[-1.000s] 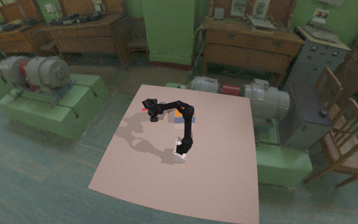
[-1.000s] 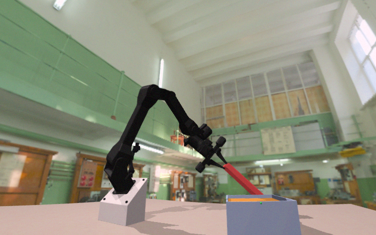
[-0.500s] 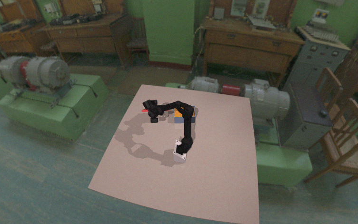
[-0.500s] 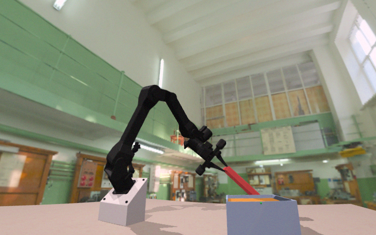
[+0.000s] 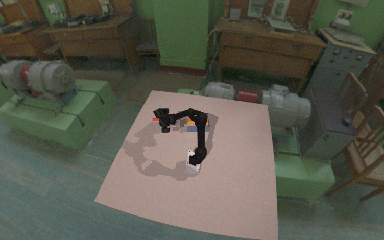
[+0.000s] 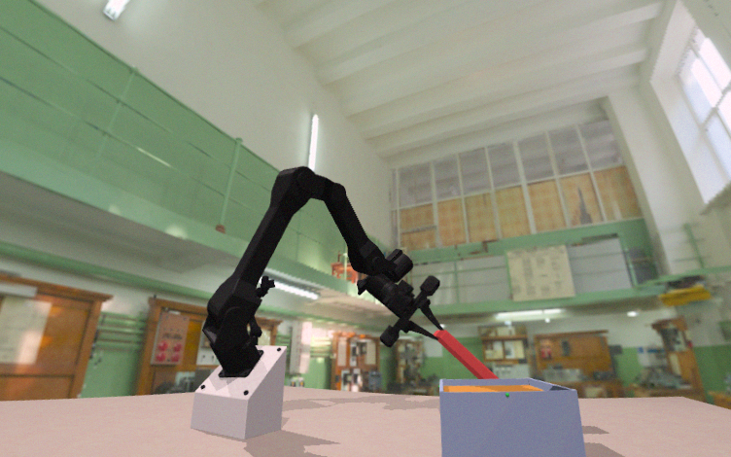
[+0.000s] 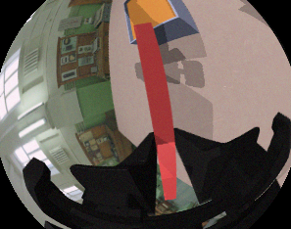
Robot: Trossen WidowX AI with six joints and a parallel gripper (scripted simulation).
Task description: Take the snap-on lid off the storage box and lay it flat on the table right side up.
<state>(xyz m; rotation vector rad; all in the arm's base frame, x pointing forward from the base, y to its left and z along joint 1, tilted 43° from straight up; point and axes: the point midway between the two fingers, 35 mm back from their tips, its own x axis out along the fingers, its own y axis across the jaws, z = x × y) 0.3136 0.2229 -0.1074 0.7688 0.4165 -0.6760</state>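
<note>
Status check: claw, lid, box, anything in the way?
Claw shut on flat red lid, held tilted in the air, off the table. Blue-grey storage box open, orange inside. Nothing seen in the way.

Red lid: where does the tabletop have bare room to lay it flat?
The end effector holds the flat red lid tilted. Bare pink tabletop stretches between the white wedge-shaped arm base and the near edge, and right of the blue-grey storage box. Box and base stand close together.
</note>
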